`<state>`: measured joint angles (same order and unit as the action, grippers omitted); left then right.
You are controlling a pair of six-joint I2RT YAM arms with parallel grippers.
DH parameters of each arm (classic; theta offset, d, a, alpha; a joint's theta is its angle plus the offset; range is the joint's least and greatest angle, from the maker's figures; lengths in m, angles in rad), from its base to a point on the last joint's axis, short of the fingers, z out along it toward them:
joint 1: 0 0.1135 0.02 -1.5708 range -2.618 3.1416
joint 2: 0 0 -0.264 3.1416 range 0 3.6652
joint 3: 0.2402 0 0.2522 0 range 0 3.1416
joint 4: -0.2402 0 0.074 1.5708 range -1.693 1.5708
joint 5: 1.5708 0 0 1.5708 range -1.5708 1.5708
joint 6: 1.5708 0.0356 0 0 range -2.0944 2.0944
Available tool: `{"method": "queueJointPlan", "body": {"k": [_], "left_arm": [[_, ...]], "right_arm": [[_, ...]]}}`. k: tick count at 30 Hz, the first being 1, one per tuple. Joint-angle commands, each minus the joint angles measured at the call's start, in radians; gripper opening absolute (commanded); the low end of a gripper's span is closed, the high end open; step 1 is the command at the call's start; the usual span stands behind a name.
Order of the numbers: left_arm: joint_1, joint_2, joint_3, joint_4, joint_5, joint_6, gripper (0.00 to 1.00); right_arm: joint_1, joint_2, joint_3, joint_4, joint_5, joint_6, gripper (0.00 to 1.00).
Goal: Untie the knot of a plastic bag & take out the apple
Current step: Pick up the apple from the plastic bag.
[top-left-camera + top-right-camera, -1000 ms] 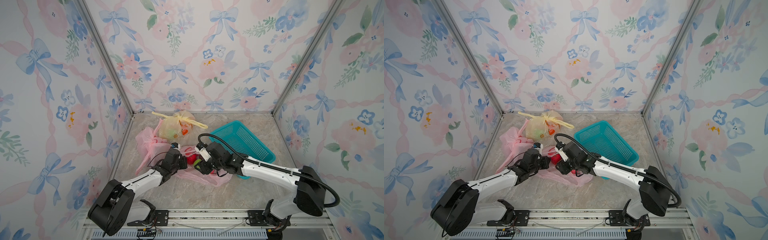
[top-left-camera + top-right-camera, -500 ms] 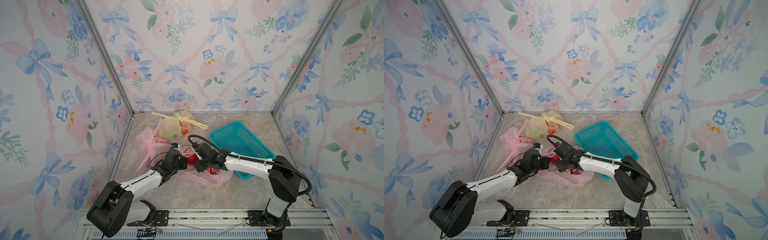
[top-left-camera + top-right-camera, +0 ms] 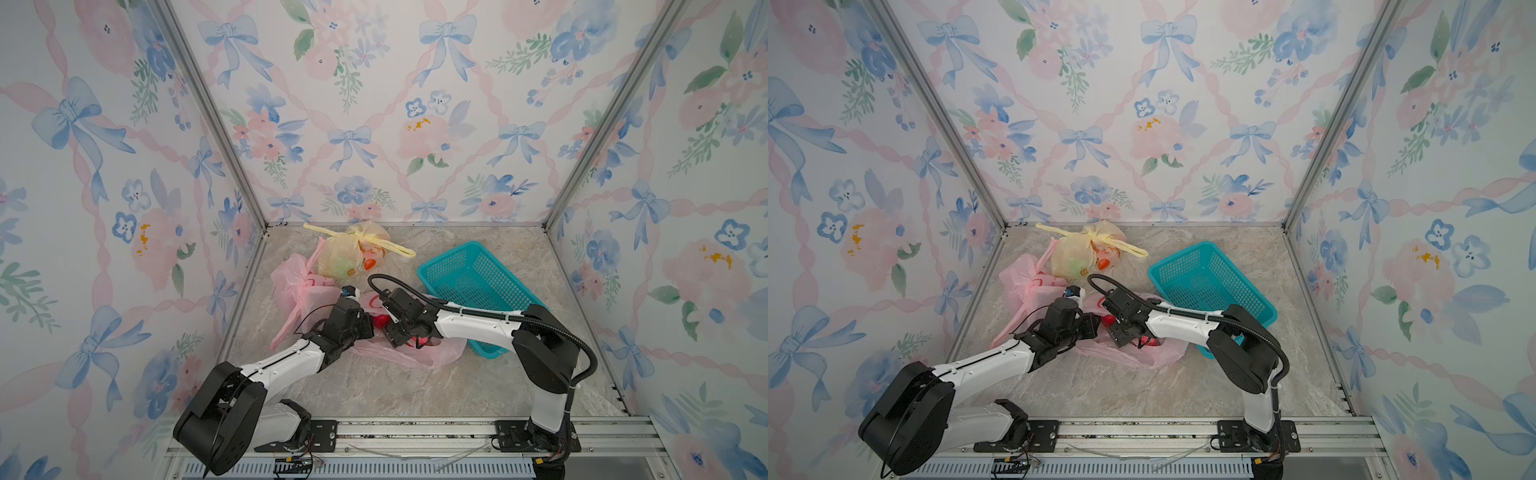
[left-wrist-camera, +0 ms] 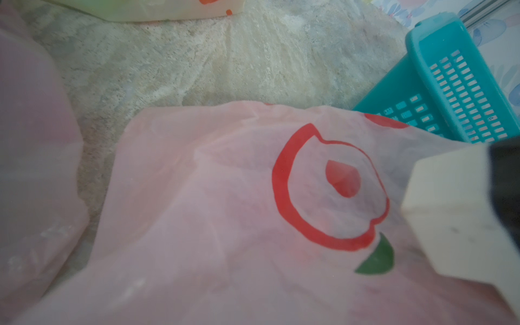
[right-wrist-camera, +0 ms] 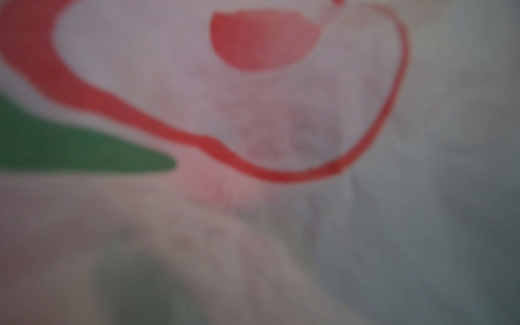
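- Pink bag [image 3: 401,353] [image 3: 1133,353] lies slumped mid-surface, between the two arms. Its far flap lies against the near side of the basket [image 3: 469,282] [image 3: 1200,278].
- Apple [image 3: 380,321] [image 3: 1108,319]: a red round shape at the near-left part of the bag, in the gap between the two pincers. Cannot tell whether film covers it.
- Left pincer [image 3: 369,326] [image 3: 1094,324] is at the bag's left edge, just beside the apple. Its fingers are hidden by its own body, so clenched or released cannot be told.
- Right pincer [image 3: 391,334] [image 3: 1115,334] is low over the bag, on the apple's other side. It shows only as a dark mass, so its state cannot be told either.
- Left wrist view: bag film [image 4: 225,211] with a red apple outline fills the near field.
- Right wrist view: only blurred film [image 5: 281,126] with the same print.
- Surroundings: a second pink bag [image 3: 295,286] sits just left of the left pincer. A knotted yellow bag [image 3: 353,255] lies behind it, near the back wall.
- Obstruction: the right forearm [image 3: 473,326] crosses the basket's near corner, and its cable [image 3: 376,280] loops above the bag.
- Marble surface [image 3: 374,390] is in front.
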<state>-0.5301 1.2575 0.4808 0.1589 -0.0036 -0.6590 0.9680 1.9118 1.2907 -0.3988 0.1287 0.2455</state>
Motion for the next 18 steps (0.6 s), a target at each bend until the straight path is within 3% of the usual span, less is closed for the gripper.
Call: {"method": "queueJointPlan", "body": {"k": [1, 6, 10, 13, 18], "left_arm": [[-0.002, 0.016, 0.019, -0.003, -0.005, 0.006, 0.19], [-0.002, 0.024, 0.022, -0.006, -0.007, 0.006, 0.19], [-0.002, 0.022, 0.021, -0.012, -0.022, 0.005, 0.20], [-0.003, 0.017, 0.018, -0.007, -0.039, 0.002, 0.22], [-0.009, -0.025, 0.009, 0.050, -0.042, -0.004, 0.27]], "right_arm": [[-0.010, 0.035, 0.032, -0.031, 0.022, -0.010, 0.73], [-0.009, -0.002, 0.009, 0.000, 0.030, -0.009, 0.56], [-0.006, -0.105, -0.046, 0.046, 0.009, -0.038, 0.49], [-0.016, -0.202, -0.089, 0.071, -0.076, -0.079, 0.46], [-0.070, -0.383, -0.168, 0.088, -0.343, -0.138, 0.46]]}}
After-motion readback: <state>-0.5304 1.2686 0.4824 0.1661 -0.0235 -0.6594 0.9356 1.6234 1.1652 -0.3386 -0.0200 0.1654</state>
